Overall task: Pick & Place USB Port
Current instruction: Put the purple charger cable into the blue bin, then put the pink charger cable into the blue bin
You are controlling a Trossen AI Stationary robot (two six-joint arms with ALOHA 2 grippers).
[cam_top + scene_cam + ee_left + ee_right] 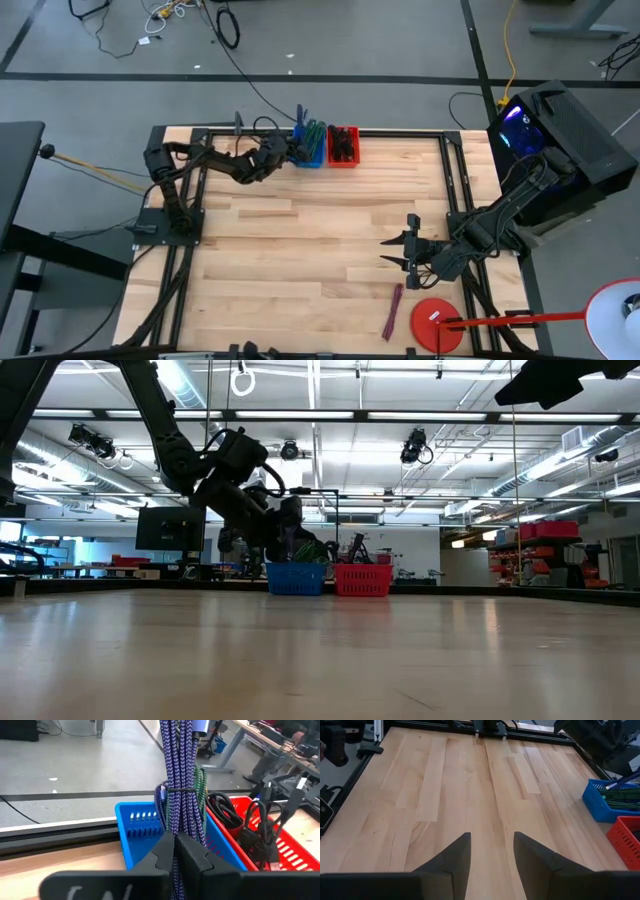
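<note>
My left gripper is at the table's far edge, by the blue basket, and is shut on a bundle of blue-purple braided USB cable. A thin tie binds the bundle, and a metal plug shows at its far end. Green cable stands behind it in the blue basket. The red basket beside it holds black cables. My right gripper hangs open over the bare wood near the table's right front, touching nothing. My left gripper pinches the cable bundle between its two fingers, several strands together. The fingers come nearly level from the table's left side. The bundle rises past the fingertips, upright over the blue basket. The fingers hide its near end.
A purple cable lies on the wood near the front right, next to a red disc. A black computer case stands beyond the table's right edge. A black frame rail borders the table. The middle of the table is bare wood.
</note>
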